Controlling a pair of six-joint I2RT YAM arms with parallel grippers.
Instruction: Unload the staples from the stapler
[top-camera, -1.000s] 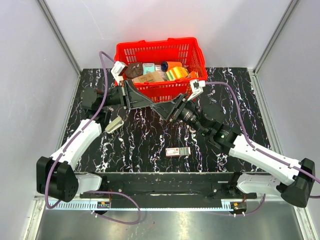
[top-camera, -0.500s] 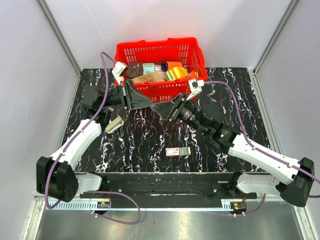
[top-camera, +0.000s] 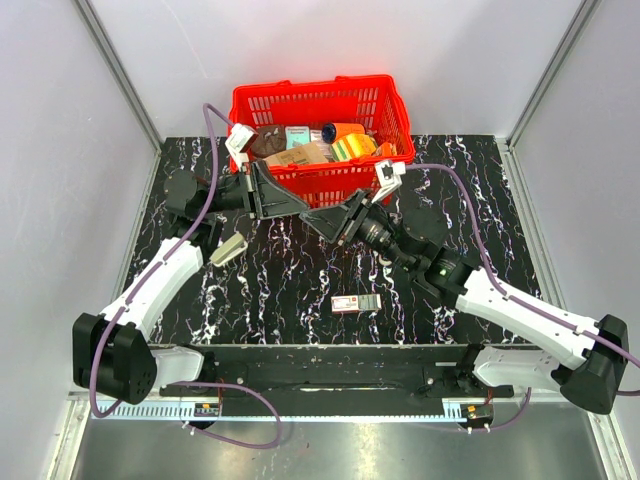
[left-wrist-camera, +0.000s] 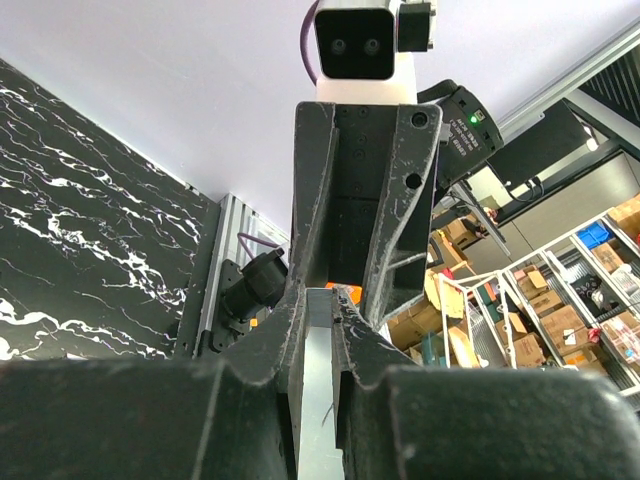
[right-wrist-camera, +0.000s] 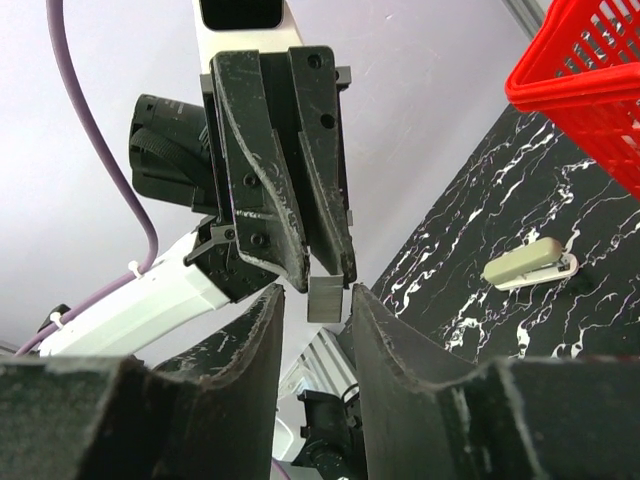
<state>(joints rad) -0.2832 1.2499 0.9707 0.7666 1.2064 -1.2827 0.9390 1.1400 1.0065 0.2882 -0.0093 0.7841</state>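
left pincer pinches staple strip

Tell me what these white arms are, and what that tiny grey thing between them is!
They are two robot arms bolted to a black table. One picture looks down from above; the other two come from cameras on each wrist. Each arm ends in a pincer. The left pincer and right pincer meet in mid-air around a small grey strip; the left one squeezes it. On the table lie a stapler, a red-and-white box and a red basket.
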